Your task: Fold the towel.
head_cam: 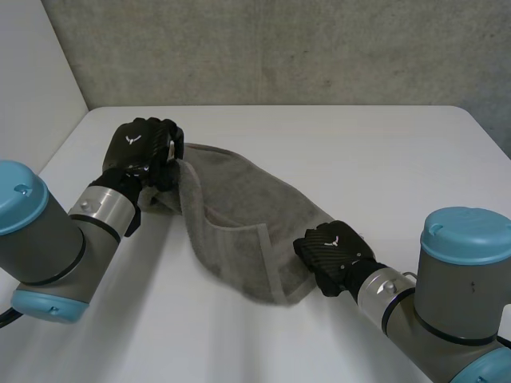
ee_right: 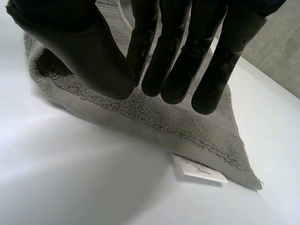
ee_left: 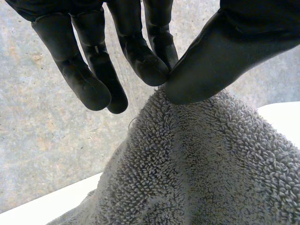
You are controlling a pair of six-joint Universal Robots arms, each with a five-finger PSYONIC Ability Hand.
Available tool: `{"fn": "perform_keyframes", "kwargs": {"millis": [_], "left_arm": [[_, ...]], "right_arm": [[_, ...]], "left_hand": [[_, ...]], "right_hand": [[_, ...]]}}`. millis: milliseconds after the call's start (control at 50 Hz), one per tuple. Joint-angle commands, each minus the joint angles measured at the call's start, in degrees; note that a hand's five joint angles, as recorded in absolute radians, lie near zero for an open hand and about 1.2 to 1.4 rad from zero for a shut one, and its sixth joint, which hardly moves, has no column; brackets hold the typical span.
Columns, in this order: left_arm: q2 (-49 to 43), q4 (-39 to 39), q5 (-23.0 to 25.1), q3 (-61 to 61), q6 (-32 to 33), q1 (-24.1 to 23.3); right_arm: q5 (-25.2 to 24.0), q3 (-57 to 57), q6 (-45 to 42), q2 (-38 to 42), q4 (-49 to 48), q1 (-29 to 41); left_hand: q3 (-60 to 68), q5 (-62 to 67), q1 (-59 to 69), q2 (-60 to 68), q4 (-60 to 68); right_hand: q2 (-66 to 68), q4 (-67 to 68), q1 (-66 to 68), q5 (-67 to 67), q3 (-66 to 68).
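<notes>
Towel [head_cam: 239, 211] pinched in left hand [head_cam: 144, 148], right hand [head_cam: 331, 251] over its edge.

Towel [head_cam: 239, 219] stretches from left hand [head_cam: 144, 148] at 10 o'clock, apparently pinching it, to right hand [head_cam: 331, 251] at 5 o'clock.

Towel [head_cam: 239, 215] — mid-grey, looped pile; label [ee_right: 199, 169] white, faint print. Table [head_cam: 319, 136]: plain white. Left hand [head_cam: 144, 148], right hand [head_cam: 331, 251]: black. Wall [head_cam: 279, 48] — mottled grey.
</notes>
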Motion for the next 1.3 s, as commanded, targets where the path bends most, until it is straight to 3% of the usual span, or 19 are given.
{"fn": "perform_keyframes", "kwargs": {"millis": [20,740,800,820,880,940,1020,1100,1200,1240,1300], "left_arm": [[-0.1,0.0,0.0,0.0,0.0,0.0],[0.1,-0.1,-0.1,0.0,-0.4,0.3],[0.3,-0.1,-0.1,0.0,-0.4,0.3],[-8.4,-9.8,-2.1,14.1,0.1,-3.9],[-8.4,-9.8,-2.1,14.1,0.1,-3.9],[-8.2,-9.8,-2.1,14.2,0.1,-3.9],[-7.7,-9.8,-2.1,14.2,0.1,-3.8],[-6.8,-9.9,-2.0,14.1,0.1,-3.8],[-5.9,-10.0,-1.9,14.1,0.1,-3.8],[-5.6,-10.0,-1.9,14.0,0.1,-3.8],[-4.5,-10.2,-1.8,13.3,0.2,-3.8]], "right_arm": [[-0.7,0.1,0.2,0.1,-0.1,0.1],[-0.8,-0.1,0.2,1.6,-0.1,2.5],[-0.7,-0.1,0.1,1.6,-0.1,2.6],[9.8,-8.0,4.8,3.8,9.3,11.8],[9.1,-9.4,6.0,4.1,14.7,11.5],[8.6,-9.7,6.2,4.2,14.4,10.4],[8.5,-10.0,6.6,4.1,14.2,9.7],[8.5,-10.5,6.5,4.0,14.3,9.7],[9.1,-12.8,6.5,3.3,13.7,9.9],[8.7,-14.7,6.6,3.1,13.5,9.9],[9.0,-21.5,6.7,4.4,15.1,10.3]], "left_hand": [[-11.7,-16.7,-3.9,-10.3,-10.5],[-11.7,-16.7,-3.9,-10.3,-10.5],[-11.7,-16.7,-3.9,-10.3,-10.5],[-11.7,-16.7,-3.9,-10.3,-10.5],[-11.7,-16.7,-3.9,-10.3,-10.5],[-11.7,-16.7,-3.9,-10.3,-10.5],[-11.7,-16.7,-3.9,-10.3,-10.5],[-11.7,-16.7,-3.9,-10.3,-10.5],[-11.7,-16.7,-3.9,-10.3,-10.5],[-11.7,-16.7,-3.9,-10.3,-10.5],[-11.7,-16.7,-3.9,-10.3,-10.5]], "right_hand": [[-0.5,-0.5,-0.5,-0.3,-0.6],[-2.0,-2.1,-2.0,-1.8,-2.2],[-7.7,-7.8,-7.7,-7.5,-7.9],[-36.0,-36.1,-36.0,-35.8,-36.2],[-27.2,-27.3,-27.2,-27.0,-27.4],[-9.5,-9.5,-9.5,-9.3,-9.6],[-1.1,-1.2,-1.1,-0.9,-1.3],[-12.9,-13.0,-12.9,-12.7,-13.1],[-17.8,-17.9,-17.8,-17.6,-18.0],[-24.3,-24.4,-24.4,-24.1,-24.5],[-46.3,-46.4,-46.3,-46.1,-46.5]]}}
